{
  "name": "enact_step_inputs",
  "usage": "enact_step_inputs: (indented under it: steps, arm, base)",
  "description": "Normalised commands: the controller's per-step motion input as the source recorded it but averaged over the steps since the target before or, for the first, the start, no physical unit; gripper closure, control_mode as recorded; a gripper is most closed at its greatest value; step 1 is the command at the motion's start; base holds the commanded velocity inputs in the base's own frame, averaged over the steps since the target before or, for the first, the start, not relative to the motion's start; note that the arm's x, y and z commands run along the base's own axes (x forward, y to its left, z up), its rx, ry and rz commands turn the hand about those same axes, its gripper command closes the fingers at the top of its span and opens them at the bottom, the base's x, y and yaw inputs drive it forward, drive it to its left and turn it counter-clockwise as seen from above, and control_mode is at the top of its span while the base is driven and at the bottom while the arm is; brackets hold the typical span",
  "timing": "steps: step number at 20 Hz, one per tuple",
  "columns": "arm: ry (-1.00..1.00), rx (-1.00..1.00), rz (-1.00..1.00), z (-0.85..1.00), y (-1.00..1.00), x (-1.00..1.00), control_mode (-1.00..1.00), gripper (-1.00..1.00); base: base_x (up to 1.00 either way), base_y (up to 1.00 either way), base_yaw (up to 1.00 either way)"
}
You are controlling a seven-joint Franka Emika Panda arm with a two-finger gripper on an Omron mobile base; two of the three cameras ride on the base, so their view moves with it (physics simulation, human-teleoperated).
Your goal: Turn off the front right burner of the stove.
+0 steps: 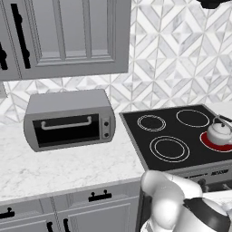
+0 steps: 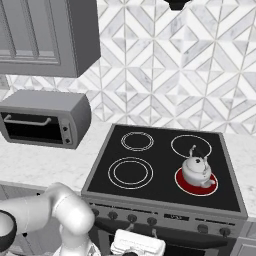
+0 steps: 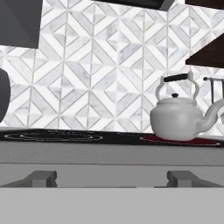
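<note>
Left base view showed, at far left, a grey toaster oven (image 1: 69, 119) sitting on the pale marble counter (image 1: 68, 167), beneath grey wall cabinets (image 1: 63, 36). To its right lay the stove (image 1: 170, 136), a glossy black glass top with white-ringed zones. At the right edge of that view the front right burner (image 1: 217, 144) glowed red, and a white kettle (image 1: 219, 132) stood on it. The white arm (image 1: 181, 204) rose from the lower right corner.

In the right base view the toaster oven (image 2: 45, 120) again stood at left, close beside the stove (image 2: 165, 167). Three unlit rings lay on the glass, and the front right burner (image 2: 196, 183) showed as a red disc under the kettle (image 2: 196, 170). Along the grey front panel ran a row of small dark knobs (image 2: 132, 218). The arm's hand (image 2: 137, 246) hung low, just in front of that panel, near its left-hand knobs.

The hand view looked level across the cooktop edge, with the kettle (image 3: 179, 116) right of centre on the red burner (image 3: 175, 140). The gripper (image 3: 113, 180) had its two fingertips (image 3: 41, 178) set wide apart, holding nothing.
</note>
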Motion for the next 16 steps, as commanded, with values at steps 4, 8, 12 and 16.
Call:
enact_step_inputs:
  steps: [4, 8, 12, 16]
  arm:
    - [0.0, 0.0, 0.0, -0.24, -0.02, 0.18, -1.0, -1.0]
    - [0.0, 0.0, 0.0, -0.27, -0.06, 0.09, -1.0, -1.0]
    - [0.0, 0.0, 0.0, -0.26, -0.14, 0.04, -1.0, -1.0]
    - [0.0, 0.0, 0.0, -0.23, -0.18, 0.01, -1.0, -1.0]
  base:
    - [0.0, 0.0, 0.0]
    - [0.0, 0.0, 0.0]
    - [0.0, 0.0, 0.0]
    - [0.0, 0.0, 0.0]
